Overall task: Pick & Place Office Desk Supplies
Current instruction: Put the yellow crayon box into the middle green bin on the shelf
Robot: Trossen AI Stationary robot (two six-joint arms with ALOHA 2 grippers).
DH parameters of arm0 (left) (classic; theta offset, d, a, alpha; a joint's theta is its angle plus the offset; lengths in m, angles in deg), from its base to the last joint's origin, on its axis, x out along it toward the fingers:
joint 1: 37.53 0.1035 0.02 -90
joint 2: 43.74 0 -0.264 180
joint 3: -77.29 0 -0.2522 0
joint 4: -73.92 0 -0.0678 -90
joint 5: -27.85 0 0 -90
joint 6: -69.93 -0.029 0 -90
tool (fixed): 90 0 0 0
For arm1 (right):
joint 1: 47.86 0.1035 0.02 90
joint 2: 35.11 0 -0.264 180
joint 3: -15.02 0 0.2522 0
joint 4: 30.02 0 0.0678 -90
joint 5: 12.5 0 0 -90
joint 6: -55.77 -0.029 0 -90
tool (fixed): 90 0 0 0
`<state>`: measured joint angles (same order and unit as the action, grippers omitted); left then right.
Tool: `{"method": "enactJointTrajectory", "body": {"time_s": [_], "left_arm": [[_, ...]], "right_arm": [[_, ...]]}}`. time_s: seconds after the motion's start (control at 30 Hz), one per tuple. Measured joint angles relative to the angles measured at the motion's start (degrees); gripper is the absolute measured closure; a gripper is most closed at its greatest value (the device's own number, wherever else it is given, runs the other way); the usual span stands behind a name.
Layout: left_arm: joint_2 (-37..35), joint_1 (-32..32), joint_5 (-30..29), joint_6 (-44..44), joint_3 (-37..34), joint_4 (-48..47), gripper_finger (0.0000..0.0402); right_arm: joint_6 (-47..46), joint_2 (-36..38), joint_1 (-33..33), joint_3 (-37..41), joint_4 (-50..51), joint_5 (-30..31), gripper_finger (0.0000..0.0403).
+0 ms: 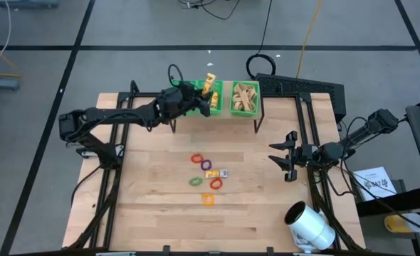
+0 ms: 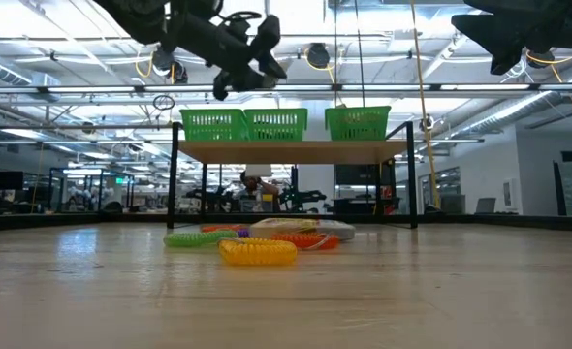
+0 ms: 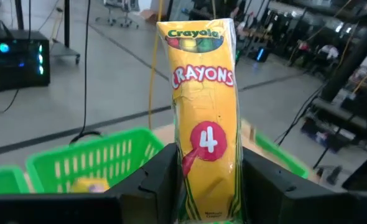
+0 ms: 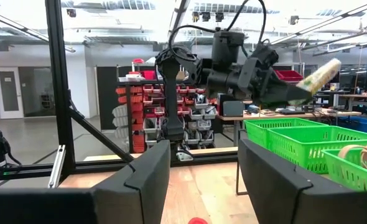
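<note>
My left gripper (image 1: 204,99) is at the table's far edge, shut on a yellow crayon pack (image 3: 205,112) above the middle green basket. The pack (image 1: 210,84) sticks out beyond the fingers toward the far edge. Loose supplies lie mid-table: small coloured rings (image 1: 196,158), a white oblong piece (image 1: 217,173) and an orange ring (image 1: 208,200). The right green basket (image 1: 244,98) holds tan rubber bands. My right gripper (image 1: 287,158) waits open by the table's right side, touching nothing. My left gripper pinches the crayon pack's near end (image 3: 208,199) between its two fingers (image 3: 162,180), one on each side. The fingers come about level from the table's left side and lie along the pack. The pack is lifted clear and juts forward over the basket (image 3: 90,158).
All three baskets stand on a raised shelf (image 2: 296,150) on thin legs at the far edge. A large white cylinder (image 1: 310,226) lies at the near right corner. Bare wood lies between the loose supplies and the near edge.
</note>
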<state>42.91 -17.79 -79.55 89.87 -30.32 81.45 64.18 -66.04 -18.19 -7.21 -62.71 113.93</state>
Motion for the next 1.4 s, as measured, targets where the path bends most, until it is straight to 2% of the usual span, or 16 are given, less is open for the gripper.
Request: {"method": "enactJointTrajectory", "body": {"time_s": [0.17, 0.47, 0.67, 0.8, 1.13, 1.23, 1.4], "left_arm": [[1.6, 0.5, -0.4, 1.7, 0.0, -0.2, 0.0244], [1.5, 0.5, -0.5, 2.2, 0.0, -0.4, 0.0139], [1.5, -0.8, -0.6, -1.2, 0.0, -0.6, 0.0100], [1.5, -2.8, 2.5, -2.3, 0.0, -0.5, 0.0095], [1.5, -11.6, 23.3, -8.2, 0.0, -1.1, 0.0116], [1.4, -14.9, 24.0, -11.0, 0.0, -4.4, 0.0119], [1.4, -19.8, 21.8, -13.7, 0.0, -12.0, 0.0113]], "right_arm": [[-0.1, 0.0, 0.0, 0.0, 0.0, 0.0, 0.0220], [-0.1, 0.0, 0.0, 0.0, 0.0, 0.0, 0.0220], [-0.2, 0.0, 0.0, 0.0, 0.0, 0.0, 0.0220], [-0.2, 0.0, 0.0, 0.0, 0.0, 0.0, 0.0220], [-0.2, 0.0, 0.0, 0.0, 0.0, 0.0, 0.0220], [-0.2, 0.0, 0.0, 0.0, 0.0, 0.0, 0.0220], [-0.2, 0.0, 0.0, 0.0, 0.0, 0.0, 0.0220]]}}
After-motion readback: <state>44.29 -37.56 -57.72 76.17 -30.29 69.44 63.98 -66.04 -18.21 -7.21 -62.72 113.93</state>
